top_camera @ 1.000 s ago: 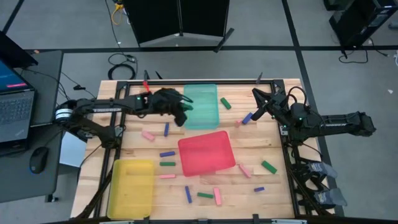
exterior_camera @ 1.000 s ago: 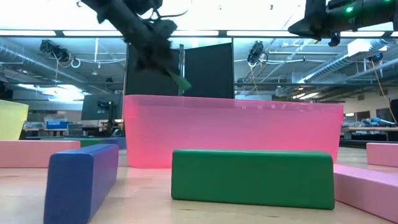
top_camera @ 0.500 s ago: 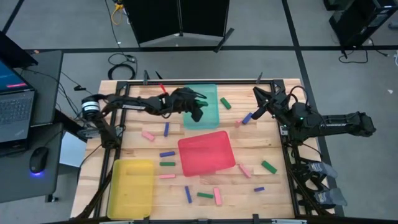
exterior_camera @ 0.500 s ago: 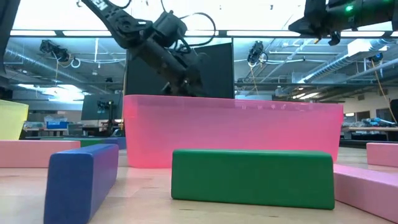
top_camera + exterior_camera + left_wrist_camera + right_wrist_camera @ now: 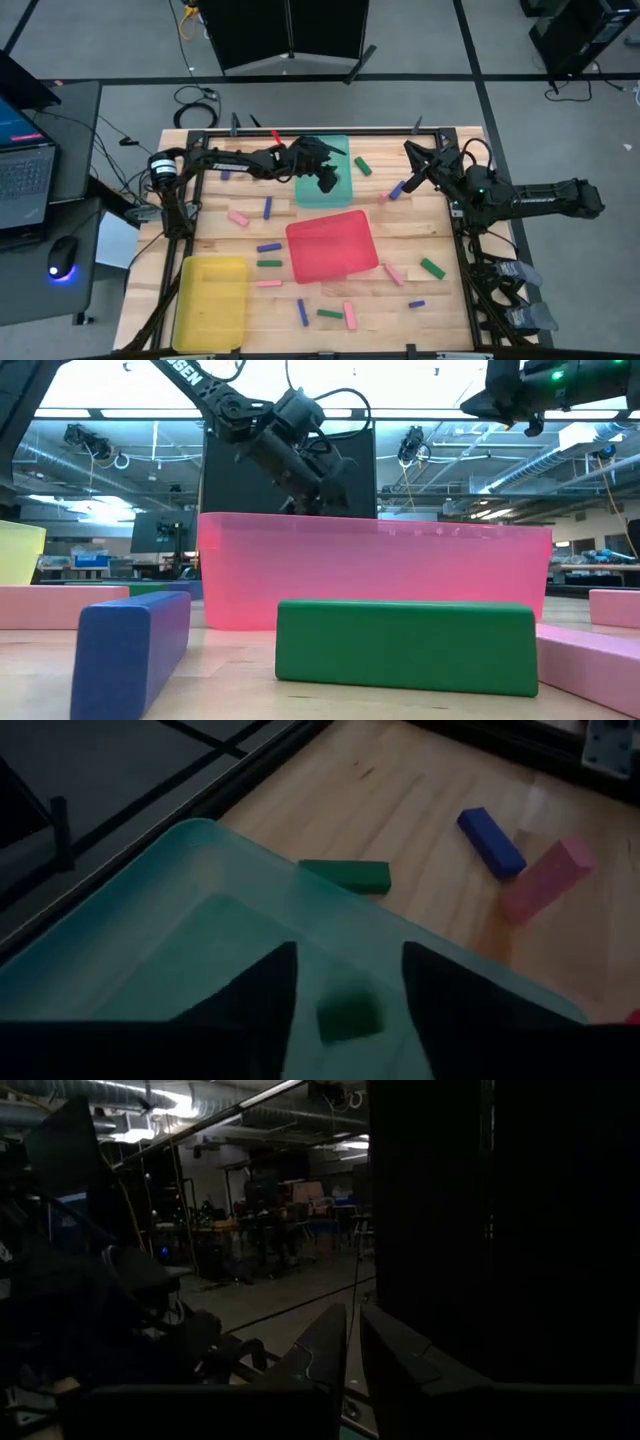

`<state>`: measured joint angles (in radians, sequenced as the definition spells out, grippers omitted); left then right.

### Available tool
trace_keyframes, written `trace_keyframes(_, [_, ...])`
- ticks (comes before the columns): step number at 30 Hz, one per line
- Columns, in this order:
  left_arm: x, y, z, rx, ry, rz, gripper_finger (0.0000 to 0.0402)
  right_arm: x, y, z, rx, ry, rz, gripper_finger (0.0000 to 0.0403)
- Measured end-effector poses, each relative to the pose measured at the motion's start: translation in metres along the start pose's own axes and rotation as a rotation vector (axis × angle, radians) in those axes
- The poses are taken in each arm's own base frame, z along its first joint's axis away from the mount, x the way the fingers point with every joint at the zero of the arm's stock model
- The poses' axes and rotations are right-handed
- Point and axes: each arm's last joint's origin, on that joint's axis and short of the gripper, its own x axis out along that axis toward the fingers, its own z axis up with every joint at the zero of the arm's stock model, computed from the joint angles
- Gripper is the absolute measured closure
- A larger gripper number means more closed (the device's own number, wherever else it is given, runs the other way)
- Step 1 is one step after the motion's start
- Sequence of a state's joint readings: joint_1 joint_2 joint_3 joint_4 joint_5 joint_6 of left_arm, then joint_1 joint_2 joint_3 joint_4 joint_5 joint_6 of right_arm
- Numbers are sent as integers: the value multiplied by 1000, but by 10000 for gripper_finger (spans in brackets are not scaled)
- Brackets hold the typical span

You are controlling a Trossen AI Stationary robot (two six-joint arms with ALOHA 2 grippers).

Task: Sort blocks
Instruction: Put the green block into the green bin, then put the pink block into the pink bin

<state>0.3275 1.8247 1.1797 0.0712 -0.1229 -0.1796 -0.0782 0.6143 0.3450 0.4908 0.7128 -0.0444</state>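
Right now a small green block (image 5: pixel 349 1016) sits between the left claw's (image 5: pixel 345 982) two dark fingers, over the floor of the teal tray (image 5: pixel 305 190). Fingers are apart around it; whether they pinch it or it already lies loose on the tray floor cannot be told. Left claw (image 5: pixel 327 182) hangs over the tray's right part at the far middle of the tabletop (image 5: pixel 440 300). Judgement: this is the drop into the teal tray; the block lies straight ahead of the claw, so only letting go and lifting off is needed.

Just outside the tray's right wall lies another green block (image 5: pixel 347 875), long axis at a slant to that wall. Further out are a blue block (image 5: pixel 492 842) and a pink block (image 5: pixel 545 880), close together, nearer the right arm. Right claw (image 5: pixel 412 160) waits near the tabletop's far right corner, raised, fingers nearly together with nothing between them.

The red tray (image 5: pixel 331 246) sits mid-tabletop, the yellow tray (image 5: pixel 210 300) at the near left. Loose blocks scattered on the near half: a green one (image 5: pixel 405 645) and a blue one (image 5: pixel 130 652) close to the low camera. Nothing blocks the left claw's way up.
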Motion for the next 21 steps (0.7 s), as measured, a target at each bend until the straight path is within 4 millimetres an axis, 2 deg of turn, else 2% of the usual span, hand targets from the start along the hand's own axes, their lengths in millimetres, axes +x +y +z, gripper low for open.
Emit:
trace_keyframes(5, [-7, 0, 6, 41, -8, -64, 149, 2, 4, -3, 1, 14, 12, 357])
trace_keyframes(9, [-15, 1, 12, 56, -25, -87, 132, 2, 11, -9, 44, 51, 85, 357])
trace_keyframes(16, [-51, 7, 39, 47, -159, -89, 145, -4, 30, -32, 40, 235, 304, 337])
trace_keyframes(19, [-70, 10, 43, 42, -218, -90, 156, -9, 36, -43, -12, 381, 315, 311])
trace_keyframes(21, [-84, 14, 41, 37, -243, -91, 161, -10, 38, -42, -32, 460, 287, 290])
